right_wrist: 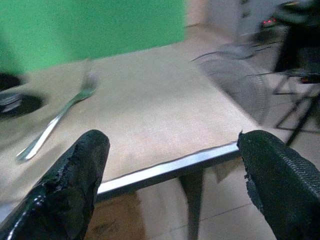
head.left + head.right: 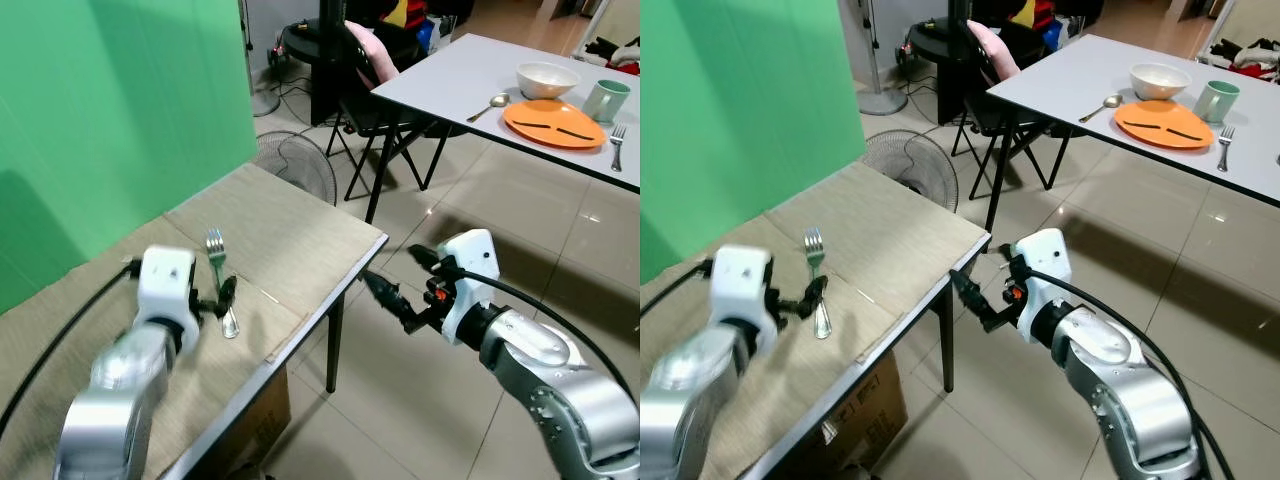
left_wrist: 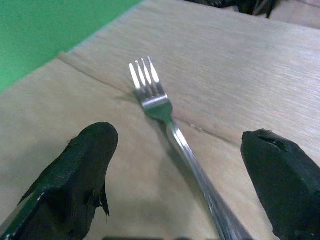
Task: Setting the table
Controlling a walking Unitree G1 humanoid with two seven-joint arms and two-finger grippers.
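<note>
While your left hand hovers low over the near table, its two black fingers are spread wide on both sides of the fork, and they do not touch it yet. The fork lies flat on the table surface, not far from the edge. Its long axis runs away from the hand, with the tines pointing to the far side, toward the green screen, and the handle end toward you. Your right hand is also wide open, off the table edge above the floor. The far table already carries an orange plate, a bowl, a cup, a spoon and another fork. I judge this fork is what remains to pick up and carry over.
</note>
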